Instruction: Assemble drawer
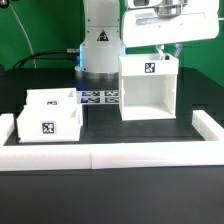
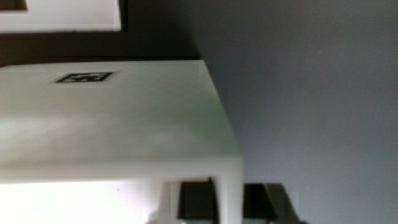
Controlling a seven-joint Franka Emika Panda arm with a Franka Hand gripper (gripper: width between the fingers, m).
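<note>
Exterior view, front to back: the long white rail (image 1: 110, 155) runs across at 6 o'clock. Behind it, at about 8 o'clock, sit the two little trays (image 1: 48, 115), pushed right up against each other (tags showing). The marker board (image 1: 100, 97) lies flat near the centre. Just at its 3 o'clock, the tall housing (image 1: 150, 95) stands upright on the dark table (image 1: 100, 195). The gripper (image 1: 166, 48) hangs over the housing's top edge at 1 o'clock. In the wrist view the fingers (image 2: 192, 200) sit either side of the housing's edge. They're pinching it, not just straddling it.
</note>
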